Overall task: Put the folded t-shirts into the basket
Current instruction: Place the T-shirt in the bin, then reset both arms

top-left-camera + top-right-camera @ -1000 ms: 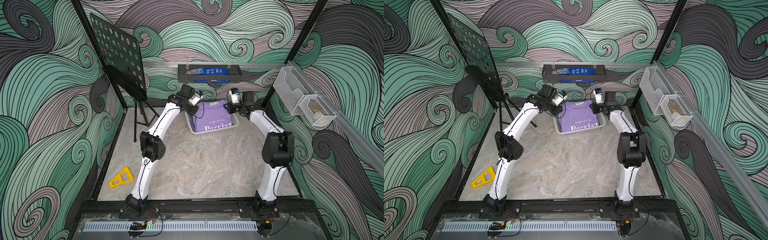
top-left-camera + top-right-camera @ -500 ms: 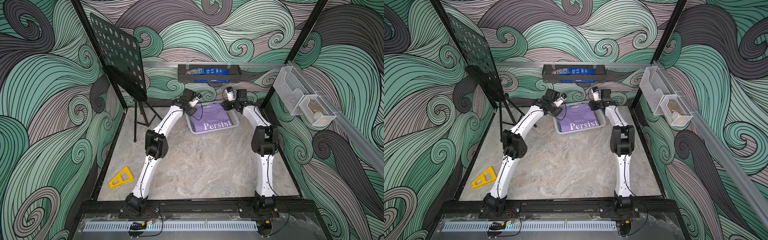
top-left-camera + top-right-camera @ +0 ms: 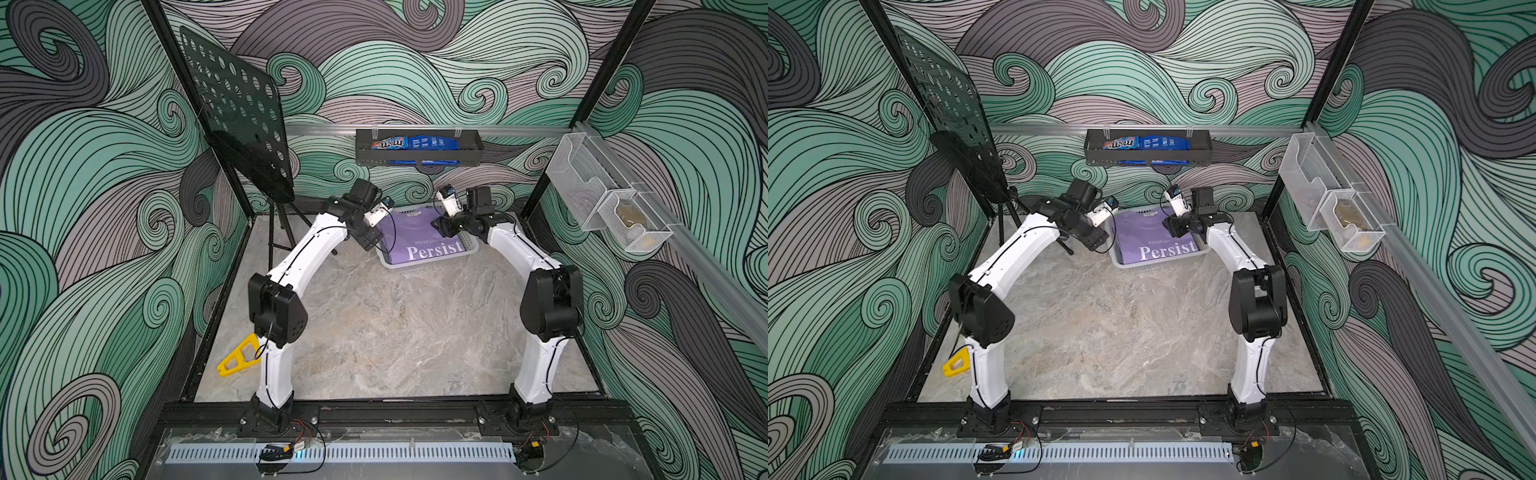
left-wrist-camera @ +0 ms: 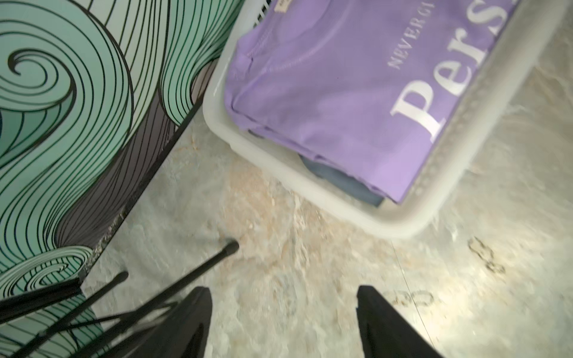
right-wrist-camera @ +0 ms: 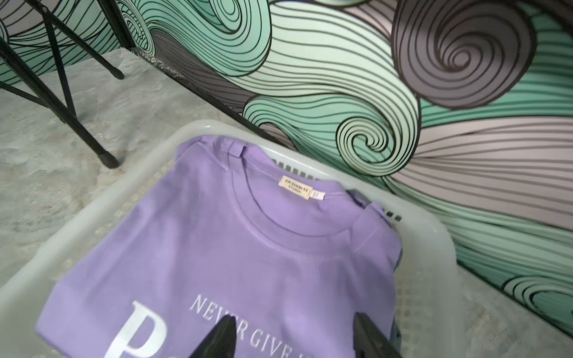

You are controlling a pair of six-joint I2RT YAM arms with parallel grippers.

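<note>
Lavender "Persist" t-shirt point(image 3: 419, 239) lies folded on top in the white basket point(image 3: 428, 266); both claws spread, holding nothing.

The left gripper point(image 4: 282, 297) has its 2 fingers wide apart over bare marble tabletop point(image 4: 310, 263), just short of a basket corner; the black music stand legs point(image 4: 173, 279) stand close beside it; ahead of its tips a slate grey t-shirt point(image 4: 341, 183) peeks out under the lavender one. The right gripper point(image 5: 294, 322) hangs with jaws parted over the shirt's "NEVER GIVE" print, collar and label beyond its tips; the basket sits between the 2 claws.
</note>
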